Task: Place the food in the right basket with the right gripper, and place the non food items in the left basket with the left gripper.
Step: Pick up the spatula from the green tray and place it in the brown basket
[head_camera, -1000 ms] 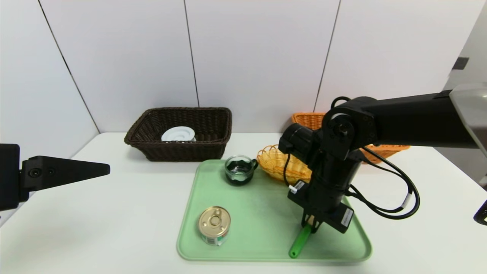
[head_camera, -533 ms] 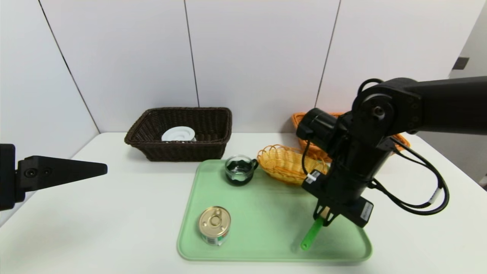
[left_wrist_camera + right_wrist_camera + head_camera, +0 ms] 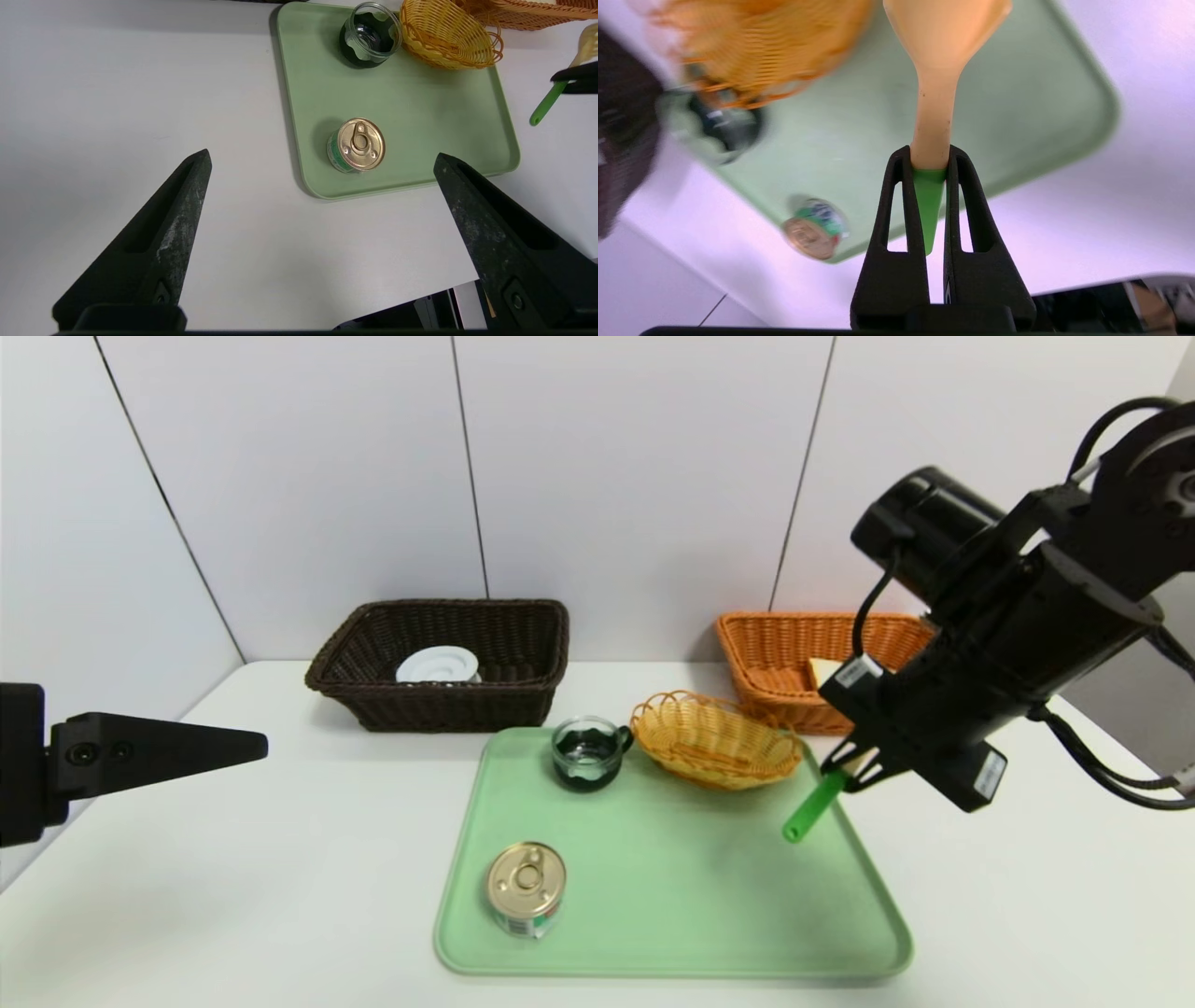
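My right gripper (image 3: 854, 761) (image 3: 929, 154) is shut on the yellow pasta spoon (image 3: 941, 56). It holds the spoon in the air over the tray's right edge, just in front of the orange right basket (image 3: 794, 644), and the green handle (image 3: 812, 805) hangs down. A bread slice (image 3: 823, 670) lies in that basket. The tin can (image 3: 526, 887) (image 3: 357, 145) and the glass cup (image 3: 588, 753) stand on the tray. The white reel (image 3: 437, 665) lies in the dark brown left basket (image 3: 439, 709). My left gripper (image 3: 187, 751) (image 3: 321, 154) hovers open at the far left, holding nothing.
A light green tray (image 3: 672, 896) lies mid-table. A small oval yellow wicker basket (image 3: 714, 739) rests on the tray's far right corner, between the cup and the orange basket. The white wall stands close behind both big baskets.
My right arm has risen and swung right and back, lifting the spoon off the tray toward the orange basket. The left arm has stayed put.
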{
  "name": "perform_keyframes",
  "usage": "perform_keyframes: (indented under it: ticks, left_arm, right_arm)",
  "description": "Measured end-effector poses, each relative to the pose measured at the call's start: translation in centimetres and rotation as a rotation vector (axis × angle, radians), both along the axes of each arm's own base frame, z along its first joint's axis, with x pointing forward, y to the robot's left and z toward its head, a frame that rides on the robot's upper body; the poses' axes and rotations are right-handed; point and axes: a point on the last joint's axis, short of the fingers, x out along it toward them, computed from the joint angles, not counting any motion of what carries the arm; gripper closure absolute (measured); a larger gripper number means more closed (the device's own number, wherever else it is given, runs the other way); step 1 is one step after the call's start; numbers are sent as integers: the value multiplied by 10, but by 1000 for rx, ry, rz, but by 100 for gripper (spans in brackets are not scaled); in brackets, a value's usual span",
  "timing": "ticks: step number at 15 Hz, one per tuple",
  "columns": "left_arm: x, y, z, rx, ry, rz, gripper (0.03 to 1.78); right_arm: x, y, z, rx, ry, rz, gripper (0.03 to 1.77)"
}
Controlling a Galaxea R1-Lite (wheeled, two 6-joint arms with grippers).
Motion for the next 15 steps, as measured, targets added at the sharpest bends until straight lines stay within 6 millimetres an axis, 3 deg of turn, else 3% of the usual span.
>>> perform_keyframes:
  ticks: [4, 6, 11, 15]
  left_arm:
    - [0, 0, -1, 3, 6, 0, 12]
    - [0, 0, -2, 4, 8, 0, 12]
    - [3, -1, -6, 7, 20, 3, 12]
    - [5, -2, -7, 4, 16, 3, 12]
  right_arm:
    - [-1, 17, 56, -54, -386, 135, 165]
    - [2, 37, 71, -110, -565, 191, 165]
    - [26, 99, 75, -196, -942, 273, 165]
    - [44, 133, 67, -193, -1135, 312, 165]
